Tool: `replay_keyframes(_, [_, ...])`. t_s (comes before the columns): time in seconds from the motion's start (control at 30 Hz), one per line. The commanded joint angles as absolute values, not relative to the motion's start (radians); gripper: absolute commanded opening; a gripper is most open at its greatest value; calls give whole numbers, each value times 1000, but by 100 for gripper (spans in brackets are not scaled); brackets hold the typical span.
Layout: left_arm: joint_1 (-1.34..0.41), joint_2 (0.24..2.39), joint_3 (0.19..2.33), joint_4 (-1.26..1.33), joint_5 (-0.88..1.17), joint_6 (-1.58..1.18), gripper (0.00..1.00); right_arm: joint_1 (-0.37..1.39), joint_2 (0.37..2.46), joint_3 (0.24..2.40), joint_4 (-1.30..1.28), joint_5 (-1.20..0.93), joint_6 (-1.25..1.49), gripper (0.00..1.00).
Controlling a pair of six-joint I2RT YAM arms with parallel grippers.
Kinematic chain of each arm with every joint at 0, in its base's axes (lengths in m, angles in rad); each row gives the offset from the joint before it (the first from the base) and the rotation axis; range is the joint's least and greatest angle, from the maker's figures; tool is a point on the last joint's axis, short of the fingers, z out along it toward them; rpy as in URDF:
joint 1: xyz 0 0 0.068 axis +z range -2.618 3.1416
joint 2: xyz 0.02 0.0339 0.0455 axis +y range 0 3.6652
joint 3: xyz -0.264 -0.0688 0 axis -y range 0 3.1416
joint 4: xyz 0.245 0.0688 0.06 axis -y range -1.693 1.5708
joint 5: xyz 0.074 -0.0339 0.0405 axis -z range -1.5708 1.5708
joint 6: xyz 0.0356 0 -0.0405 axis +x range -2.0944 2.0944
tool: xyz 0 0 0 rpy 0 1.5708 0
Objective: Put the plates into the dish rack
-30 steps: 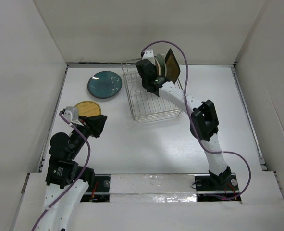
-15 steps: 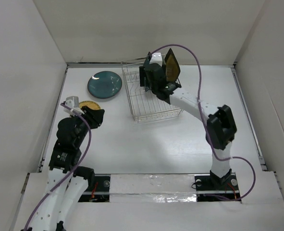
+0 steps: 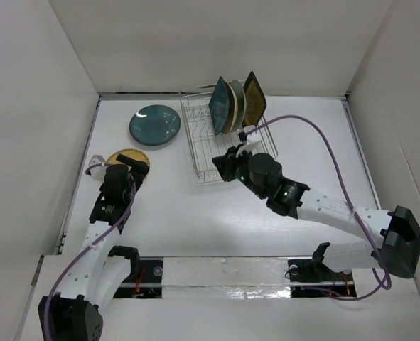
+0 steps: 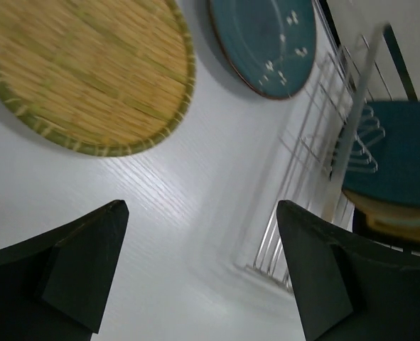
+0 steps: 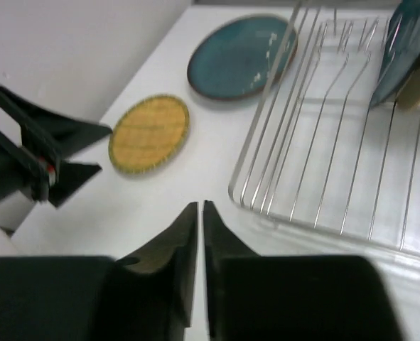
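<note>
The dish rack [image 3: 211,145] holds four plates on edge at its far end: a dark teal one [image 3: 221,105], a pale one [image 3: 236,108], a green one and an amber square one [image 3: 255,98]. A dark teal round plate [image 3: 155,126] lies flat left of the rack. The yellow woven plate [image 3: 126,155] lies nearer, partly under my left gripper [image 3: 128,172]. That gripper [image 4: 202,270] is open and empty, hovering just short of the woven plate [image 4: 82,71]. My right gripper [image 3: 224,168] hangs by the rack's near left corner. Its jaws [image 5: 200,213] are shut on nothing.
White walls box in the table on three sides. The right wrist view shows the rack's wire floor [image 5: 337,163], the woven plate [image 5: 149,133], the teal round plate [image 5: 241,57] and my left gripper [image 5: 46,156] at far left.
My right gripper let go at the racked plates, drew back to the rack's near left corner and shut. The dark teal plate now stands uncovered. My left gripper opened wide beside the woven plate.
</note>
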State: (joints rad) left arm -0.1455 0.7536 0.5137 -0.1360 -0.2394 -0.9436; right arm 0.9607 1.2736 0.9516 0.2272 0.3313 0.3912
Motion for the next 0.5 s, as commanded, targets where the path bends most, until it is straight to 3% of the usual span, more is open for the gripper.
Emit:
replay_keyframes(0.0, [-56,756,457,-144,-328,-1086,81,968,1194,865,298,316,436,18])
replay_keyframes(0.13, [119,761,370,-60,-203,-1098,74,988,1100,763,279,282,440,41])
replay_keyframes(0.47, [261,1023,270,198,-95,-1147,66,988,1008,695,256,216,417,44])
